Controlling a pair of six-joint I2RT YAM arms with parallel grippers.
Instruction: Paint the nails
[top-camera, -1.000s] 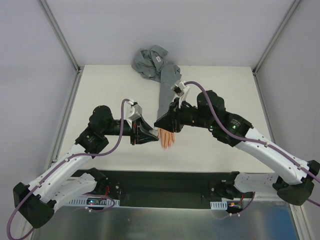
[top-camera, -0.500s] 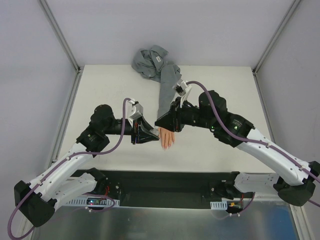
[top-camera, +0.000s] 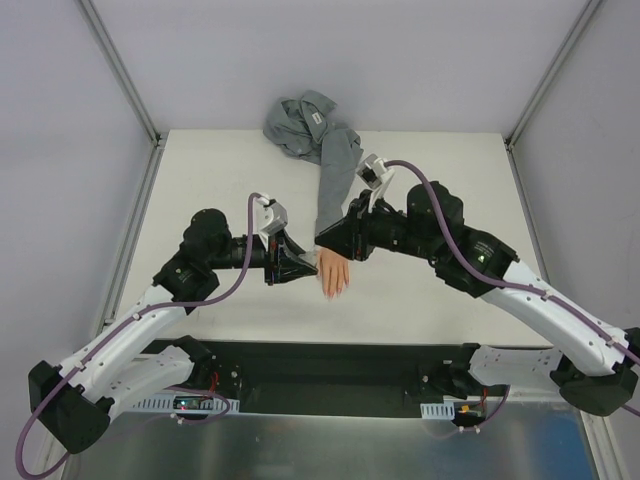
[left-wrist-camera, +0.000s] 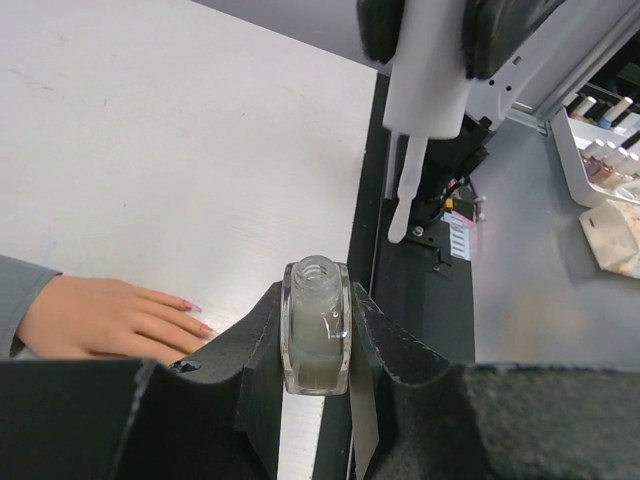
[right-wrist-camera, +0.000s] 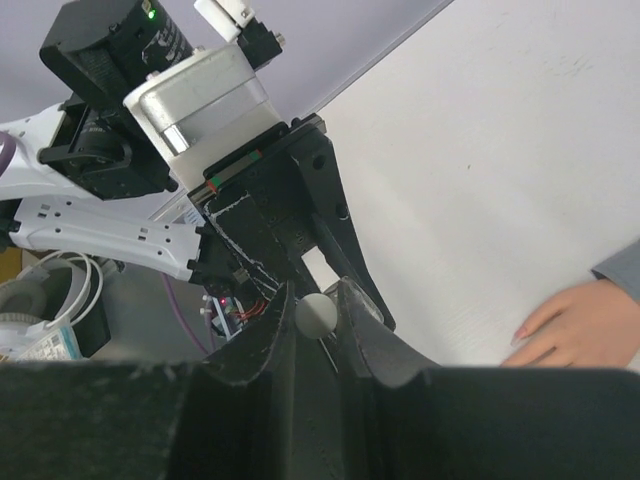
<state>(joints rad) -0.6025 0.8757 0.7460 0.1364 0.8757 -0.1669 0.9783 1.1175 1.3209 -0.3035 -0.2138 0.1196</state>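
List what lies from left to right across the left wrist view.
mannequin hand → clear bottle, uncapped → white brush cap, held higher up → tray of small bottles

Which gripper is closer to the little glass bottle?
Left. The left gripper is shut on the bottle; the right gripper holds the white brush near its mouth, not touching.

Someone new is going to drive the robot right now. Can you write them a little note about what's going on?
Left gripper: shut on the small clear bottle, which is open at the top, beside the mannequin hand.
Right gripper: shut on the white brush cap, with the brush out of the bottle.
Done: bottle opened. Nails look pinkish; I cannot tell if that is polish.
Left: dip the brush, then paint each nail.
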